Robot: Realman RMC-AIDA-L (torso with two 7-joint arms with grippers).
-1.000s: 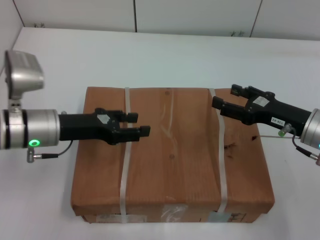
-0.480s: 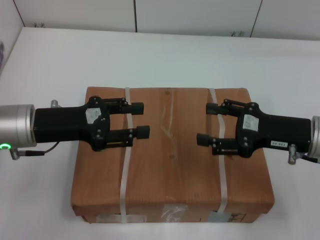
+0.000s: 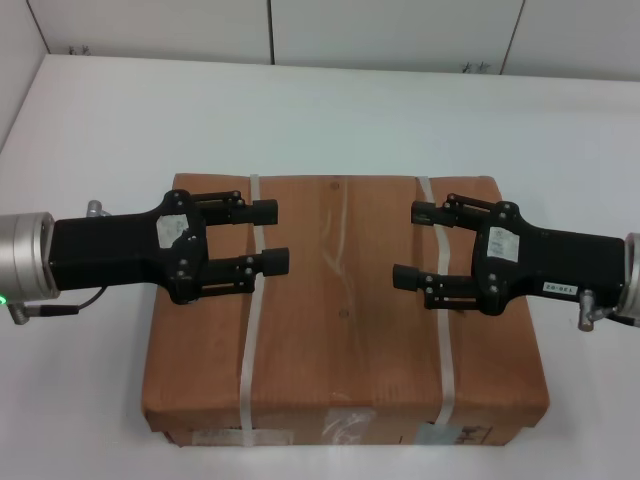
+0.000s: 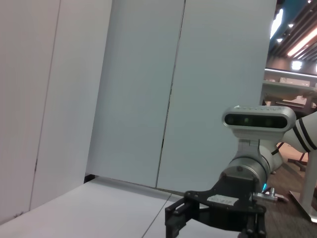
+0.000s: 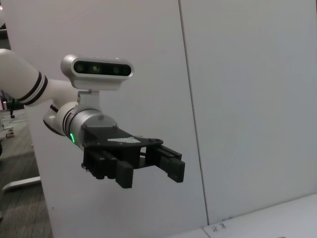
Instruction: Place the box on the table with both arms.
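The box (image 3: pixel 340 300), wrapped in brown paper with two white straps (image 3: pixel 247 340), lies flat on the white table (image 3: pixel 330 110). Tape and labels show on its near side (image 3: pixel 345 430). My left gripper (image 3: pixel 278 236) is open and empty, level over the box's left part and pointing right. My right gripper (image 3: pixel 407 245) is open and empty over the right part, pointing left. They face each other with a gap between them. The left wrist view shows the right gripper (image 4: pixel 178 220). The right wrist view shows the left gripper (image 5: pixel 151 173). Neither wrist view shows the box.
White wall panels (image 3: pixel 390 30) stand behind the table's far edge. Bare tabletop lies around the box on the left (image 3: pixel 80 160), right (image 3: pixel 590 150) and far sides. The box's near side is close to the bottom of the head view.
Both wrists have rolled so the open fingers show one above the other in the head view, and the left gripper's camera has swung out of sight. The right gripper has moved in over the box. The box has not moved.
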